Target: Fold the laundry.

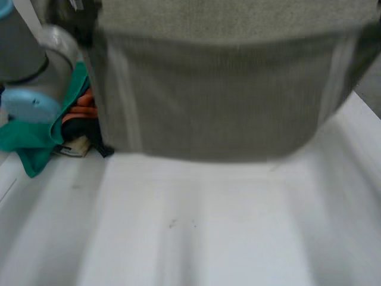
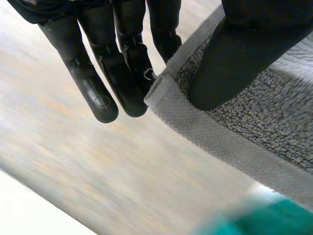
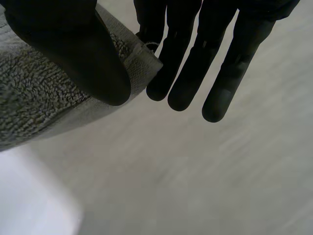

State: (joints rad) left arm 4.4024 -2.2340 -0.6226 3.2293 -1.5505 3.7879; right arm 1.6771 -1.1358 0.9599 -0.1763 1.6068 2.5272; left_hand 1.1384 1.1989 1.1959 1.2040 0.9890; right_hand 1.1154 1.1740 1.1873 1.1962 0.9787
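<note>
A grey towel (image 1: 226, 95) with paler stripes near its sides hangs high in front of the head camera, its lower edge above the white table (image 1: 196, 232). In the left wrist view my left hand (image 2: 117, 73) pinches one corner of the grey towel (image 2: 234, 122) between thumb and straight fingers. My right hand (image 3: 195, 58) pinches the other corner of the towel (image 3: 34, 98) the same way, thumb pressed on the terry side.
At the table's left a heap of laundry lies by my left arm (image 1: 30, 101): a green cloth (image 1: 33, 140), something orange (image 1: 83, 104) and dark pieces. Green cloth (image 2: 274, 220) also shows below the towel's edge in the left wrist view.
</note>
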